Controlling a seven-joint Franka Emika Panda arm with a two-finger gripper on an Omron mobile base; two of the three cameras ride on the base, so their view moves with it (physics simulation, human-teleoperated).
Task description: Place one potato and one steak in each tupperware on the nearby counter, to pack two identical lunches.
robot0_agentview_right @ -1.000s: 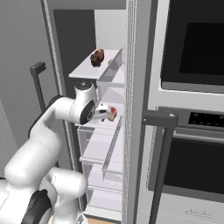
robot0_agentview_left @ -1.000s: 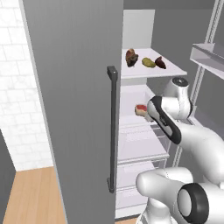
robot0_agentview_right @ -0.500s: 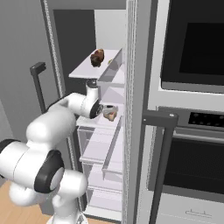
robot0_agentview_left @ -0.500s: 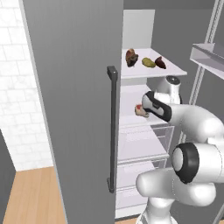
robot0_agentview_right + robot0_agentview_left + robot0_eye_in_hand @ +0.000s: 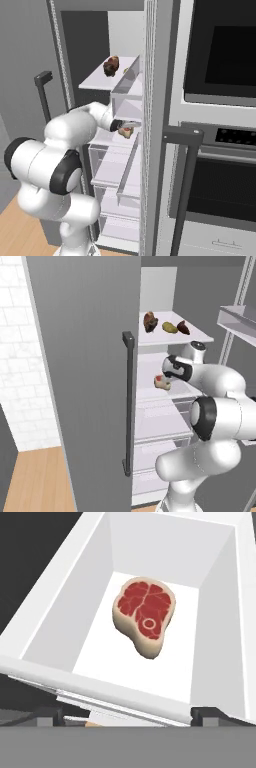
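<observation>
Inside the open fridge, the white arm reaches toward the middle shelf, its gripper spread wide apart and empty. A raw steak lies at 12 o'clock from the fingertips, untouched.

White arm bent sharply at elbow, forearm reaching forward at mid height, wrist turned downward. Gripper jaws spread wide, holding nothing, dark fingertips well apart.
</observation>
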